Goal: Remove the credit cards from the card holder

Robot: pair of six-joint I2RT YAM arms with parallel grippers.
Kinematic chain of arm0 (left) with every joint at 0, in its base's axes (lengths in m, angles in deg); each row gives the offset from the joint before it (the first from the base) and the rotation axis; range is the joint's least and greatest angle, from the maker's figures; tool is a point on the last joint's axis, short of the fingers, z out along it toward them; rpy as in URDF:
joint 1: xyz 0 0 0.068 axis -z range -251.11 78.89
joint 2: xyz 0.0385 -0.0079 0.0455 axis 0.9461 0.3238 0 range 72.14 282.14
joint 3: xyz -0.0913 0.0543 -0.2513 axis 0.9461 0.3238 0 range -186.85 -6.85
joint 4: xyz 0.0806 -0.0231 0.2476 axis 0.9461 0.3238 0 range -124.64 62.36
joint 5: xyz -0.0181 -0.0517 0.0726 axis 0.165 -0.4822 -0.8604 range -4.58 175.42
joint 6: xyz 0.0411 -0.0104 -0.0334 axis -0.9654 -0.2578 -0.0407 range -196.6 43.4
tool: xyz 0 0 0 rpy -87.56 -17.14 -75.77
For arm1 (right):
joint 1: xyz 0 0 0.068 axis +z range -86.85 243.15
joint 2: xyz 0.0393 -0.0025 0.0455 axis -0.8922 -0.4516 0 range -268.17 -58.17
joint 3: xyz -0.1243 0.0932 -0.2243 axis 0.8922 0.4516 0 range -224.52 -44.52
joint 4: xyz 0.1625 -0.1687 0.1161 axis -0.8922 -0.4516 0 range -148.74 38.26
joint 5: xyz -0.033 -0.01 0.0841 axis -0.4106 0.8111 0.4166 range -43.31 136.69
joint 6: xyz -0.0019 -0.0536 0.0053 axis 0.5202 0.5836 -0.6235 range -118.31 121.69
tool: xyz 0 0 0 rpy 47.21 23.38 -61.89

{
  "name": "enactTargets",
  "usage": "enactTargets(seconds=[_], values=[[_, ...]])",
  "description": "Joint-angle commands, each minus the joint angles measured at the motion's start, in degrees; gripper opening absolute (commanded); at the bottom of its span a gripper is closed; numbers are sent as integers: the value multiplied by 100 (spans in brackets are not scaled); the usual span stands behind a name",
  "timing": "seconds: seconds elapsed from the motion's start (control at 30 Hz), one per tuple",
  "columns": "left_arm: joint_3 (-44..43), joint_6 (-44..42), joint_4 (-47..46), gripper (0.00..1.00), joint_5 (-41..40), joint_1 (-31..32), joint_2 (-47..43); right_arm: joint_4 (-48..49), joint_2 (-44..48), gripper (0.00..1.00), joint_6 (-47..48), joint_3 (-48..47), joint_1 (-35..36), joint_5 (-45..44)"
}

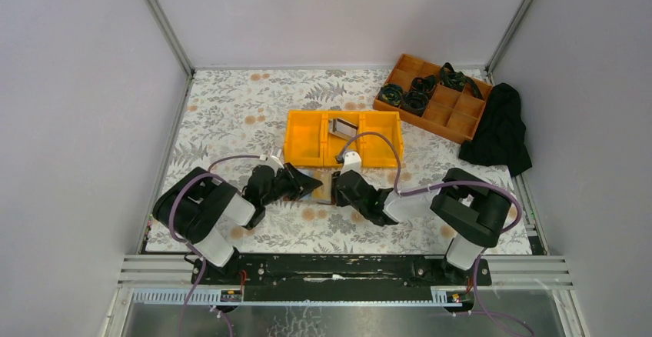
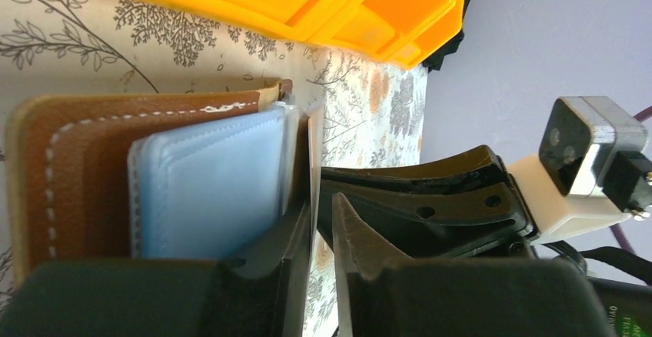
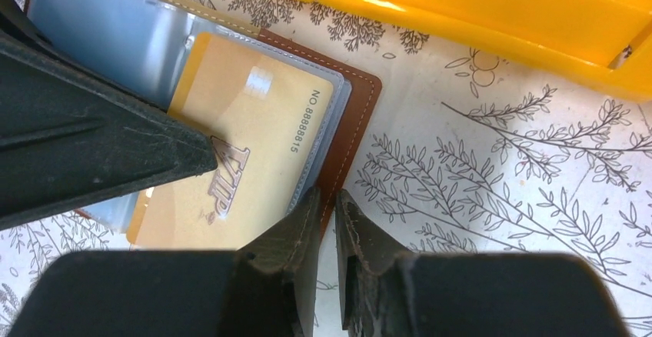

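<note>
The brown leather card holder [image 1: 324, 177] lies open just in front of the yellow bin [image 1: 304, 151], between both grippers. In the right wrist view, a gold VIP credit card [image 3: 254, 137] sits inside a clear sleeve of the holder [image 3: 357, 121]. My right gripper [image 3: 327, 197] is slightly open around the holder's brown stitched edge. In the left wrist view, my left gripper [image 2: 321, 198] is closed to a slit round a thin pale sheet [image 2: 316, 145] standing beside the pale blue sleeves [image 2: 215, 183]. I cannot tell if that sheet is a card or a sleeve. A grey card with a dark stripe [image 1: 342, 128] lies in the bin's middle compartment.
A wooden divided tray [image 1: 434, 100] holding dark coiled items stands at the back right. A black cloth [image 1: 500, 129] lies beside it. The yellow bin's wall [image 3: 477, 14] runs close behind the holder. Grey walls enclose the table on three sides.
</note>
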State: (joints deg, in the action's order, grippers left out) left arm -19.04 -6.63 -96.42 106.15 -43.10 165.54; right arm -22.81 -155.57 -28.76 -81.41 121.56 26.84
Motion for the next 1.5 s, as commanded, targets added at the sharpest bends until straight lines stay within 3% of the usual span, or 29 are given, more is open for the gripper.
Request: enactTargets(seconds=[0.0, 0.1, 0.43, 0.67, 0.87, 1.0, 1.2, 1.47], values=[[-118, -333, 244, 15, 241, -40, -184, -431, 349, 19, -106, 143, 177, 218], [-103, -428, 388, 1, 280, -38, -115, -601, 734, 19, -73, 281, 170, 86], [175, -232, -407, 0, 419, -42, 475, -924, 1549, 19, 81, 319, 221, 103], [278, -26, -1096, 0, 495, -41, 979, -749, 1054, 19, 127, -13, 234, 333], [265, -107, -979, 0, 499, -41, 915, -397, 762, 19, 17, -133, 236, 642], [220, -194, -750, 5, 531, -41, 809, -298, 632, 19, -56, -82, 232, 613], [131, -338, -436, 24, 582, -66, 724, 57, 468, 17, -253, 239, 229, 720], [130, -503, -115, 25, 646, -231, 543, 103, 569, 16, -370, 460, 191, 649]])
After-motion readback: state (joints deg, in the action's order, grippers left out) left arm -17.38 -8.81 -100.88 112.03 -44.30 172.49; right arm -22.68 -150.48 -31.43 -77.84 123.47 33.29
